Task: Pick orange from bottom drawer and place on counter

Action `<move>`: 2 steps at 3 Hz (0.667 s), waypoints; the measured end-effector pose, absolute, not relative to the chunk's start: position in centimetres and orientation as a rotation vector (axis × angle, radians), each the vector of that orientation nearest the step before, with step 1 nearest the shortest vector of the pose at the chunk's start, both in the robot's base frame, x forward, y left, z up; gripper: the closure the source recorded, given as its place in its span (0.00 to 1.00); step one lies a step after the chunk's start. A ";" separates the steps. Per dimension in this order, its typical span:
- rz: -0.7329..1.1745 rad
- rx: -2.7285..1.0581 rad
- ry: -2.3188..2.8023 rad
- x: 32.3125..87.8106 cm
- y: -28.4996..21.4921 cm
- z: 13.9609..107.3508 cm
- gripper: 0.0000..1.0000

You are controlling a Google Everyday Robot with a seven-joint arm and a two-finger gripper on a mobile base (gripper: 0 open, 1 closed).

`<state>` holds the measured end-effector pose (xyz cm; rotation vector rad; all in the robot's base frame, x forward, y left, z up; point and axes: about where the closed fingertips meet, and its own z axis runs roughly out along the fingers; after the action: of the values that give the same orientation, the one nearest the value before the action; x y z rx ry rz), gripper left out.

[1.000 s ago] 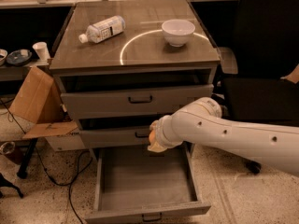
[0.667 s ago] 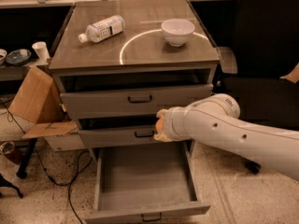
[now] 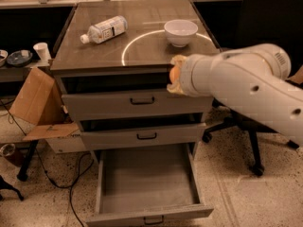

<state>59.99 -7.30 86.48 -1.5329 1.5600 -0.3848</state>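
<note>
fingers (image 3: 178, 60) risen to counter (image 3: 99, 56) edge, clasping orange (image 3: 174, 74)

Hand (image 3: 174, 75) with orange (image 3: 174, 72) at counter (image 3: 94, 56) edge; bowl (image 3: 181, 32) (close behind) doesn't obstruct.

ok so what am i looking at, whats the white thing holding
The big white tube is a robot's arm, reaching in from the right. The single camera looks down at the cabinet's front. At the arm's tip is the gripper, by the front edge of the glossy grey-brown counter, its jaws shut on a small round orange fruit. On the counter are a clear plastic bottle lying on its side and a white bowl. The deep grey bottom drawer is pulled open.
</note>
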 end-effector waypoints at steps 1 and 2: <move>-0.463 -1.544 1.407 61.4 -5.5 94.2 1.00; -0.541 -1.625 1.160 61.7 0.3 101.8 1.00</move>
<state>61.66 0.34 101.79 -1.6248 1.1604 -0.5407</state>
